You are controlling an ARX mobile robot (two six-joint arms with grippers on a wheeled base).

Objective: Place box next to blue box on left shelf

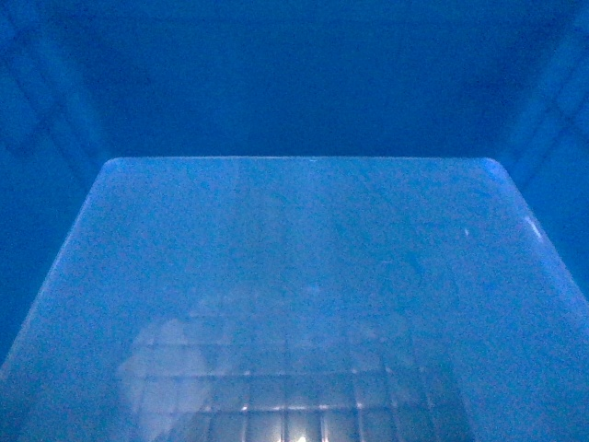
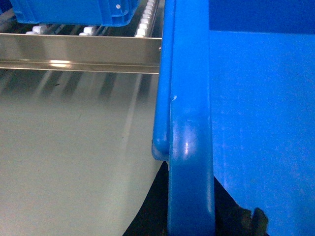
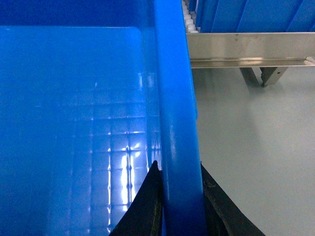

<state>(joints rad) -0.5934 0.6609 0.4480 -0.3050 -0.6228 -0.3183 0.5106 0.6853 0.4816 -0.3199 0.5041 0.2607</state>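
Head view is filled w/ the inside of the large bright-blue rectangular plastic crate (image 1: 304, 276): pale scuffed flat floor w/ a faint grid pattern near the bottom edge, darker far wall up top, ribbed side walls at both edges. Nothing else shows in that view.

Left wrist view: the crate's thick rim runs top to bottom thru the middle, w/ its inner wall to the right. The left gripper (image 2: 189, 216) sits at the bottom of the pic; dark finger parts show on both sides of the rim, so its jaws are clamped on the crate's left rim. Beyond the rim there's a grey smooth floor (image 2: 74, 162), then a shiny steel shelf rail (image 2: 78, 56) running across, w/ white plastic rollers (image 2: 147, 19) behind it. A second bright-blue plastic box (image 2: 69, 12) rests on those rollers at the top left, above and apart from the held crate.

Right wrist view: same story mirrored. Rim runs up the middle, crate interior to the left w/ glare on the floor grid. The right gripper (image 3: 179, 211) has black fingers (image 3: 142, 206) pressed to either side of the rim, jaws clamped on it. To the right, grey floor, a steel rail w/ bracket legs (image 3: 261, 73) under it, and more blue ribbed plastic bins (image 3: 256, 14) on the rollers beyond.

The crate is held up betw. both arms, its far end already over the shelf's front rail.
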